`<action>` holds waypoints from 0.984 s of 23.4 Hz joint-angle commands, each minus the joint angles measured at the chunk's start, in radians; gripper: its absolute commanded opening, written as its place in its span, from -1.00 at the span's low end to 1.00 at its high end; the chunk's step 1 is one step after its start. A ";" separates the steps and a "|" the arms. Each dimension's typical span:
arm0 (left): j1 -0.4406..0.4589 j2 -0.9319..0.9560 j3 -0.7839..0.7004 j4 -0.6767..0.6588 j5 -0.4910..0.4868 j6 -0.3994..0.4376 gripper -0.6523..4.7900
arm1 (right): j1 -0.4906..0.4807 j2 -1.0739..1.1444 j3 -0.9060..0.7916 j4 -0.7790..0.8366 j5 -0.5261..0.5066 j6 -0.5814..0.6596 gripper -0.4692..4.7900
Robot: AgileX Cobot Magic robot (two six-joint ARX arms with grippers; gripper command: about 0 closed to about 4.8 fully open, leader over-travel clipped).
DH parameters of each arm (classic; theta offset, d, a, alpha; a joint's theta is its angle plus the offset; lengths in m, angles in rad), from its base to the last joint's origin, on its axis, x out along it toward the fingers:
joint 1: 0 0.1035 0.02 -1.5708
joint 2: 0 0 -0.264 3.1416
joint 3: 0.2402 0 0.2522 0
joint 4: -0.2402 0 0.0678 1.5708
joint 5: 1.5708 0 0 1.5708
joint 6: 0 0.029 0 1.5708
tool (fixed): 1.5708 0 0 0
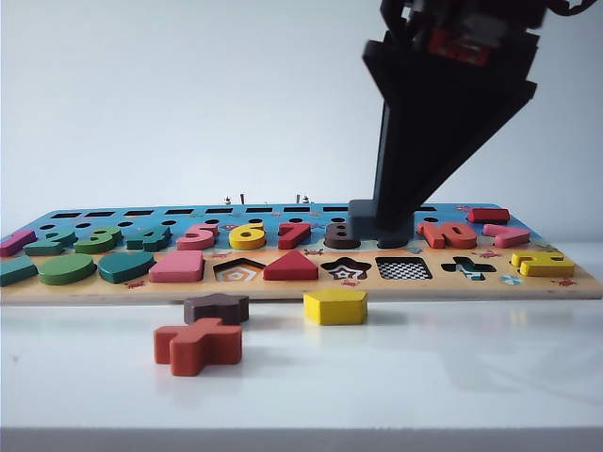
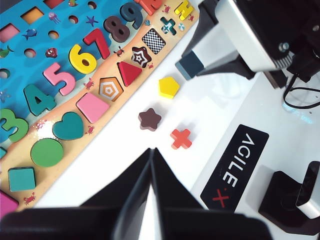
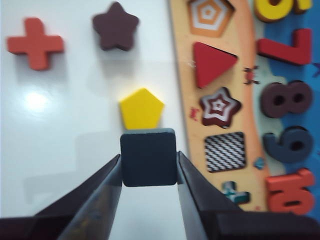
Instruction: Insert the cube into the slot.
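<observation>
— Cube (image 3: pixel 148 157)? Pinched flat-sided between right gripper (image 3: pixel 149 172) jaws, half open, above table beside checkered slot (image 3: pixel 225 151).
— Handling? Judged light, rigid, smooth-sided; best held mid-edge. Left gripper (image 2: pixel 151 165) closed, empty, well apart.

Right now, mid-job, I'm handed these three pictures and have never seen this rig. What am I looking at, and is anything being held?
It is a two-armed table robot. One camera watches from the table's edge; one sits on each wrist.

On the white table lies a shape-sorting puzzle board. Loose in front of it are a yellow piece, a brown star and an orange cross.

In the right wrist view, the right gripper is shut on the cube, a dark square block, held beside the board near the checkered square slot.

The left wrist view shows the left gripper, shut and empty, off to the side above the table.
</observation>
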State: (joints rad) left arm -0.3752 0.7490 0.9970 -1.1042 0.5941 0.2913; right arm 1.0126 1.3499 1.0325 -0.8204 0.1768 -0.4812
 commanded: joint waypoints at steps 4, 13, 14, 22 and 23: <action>-0.001 0.000 0.003 0.013 0.004 0.005 -0.69 | -0.109 -0.005 0.010 0.024 0.051 -0.065 -0.40; 0.000 0.000 0.003 0.014 0.004 0.005 -0.69 | -0.237 -0.003 0.010 0.086 -0.061 -0.230 -0.40; 0.000 0.000 0.003 0.014 0.004 0.005 -0.69 | -0.237 -0.003 0.010 0.086 -0.070 -0.245 -0.40; 0.003 -0.001 0.002 0.015 0.005 0.005 -0.69 | -0.240 -0.002 0.010 0.086 -0.104 -0.345 -0.40; 0.003 -0.005 0.002 0.016 0.004 0.005 -0.69 | -0.240 -0.001 0.010 0.086 -0.104 -0.366 -0.40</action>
State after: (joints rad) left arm -0.3733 0.7486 0.9970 -1.1038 0.5938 0.2913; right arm 0.7738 1.3499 1.0370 -0.7467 0.0780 -0.8246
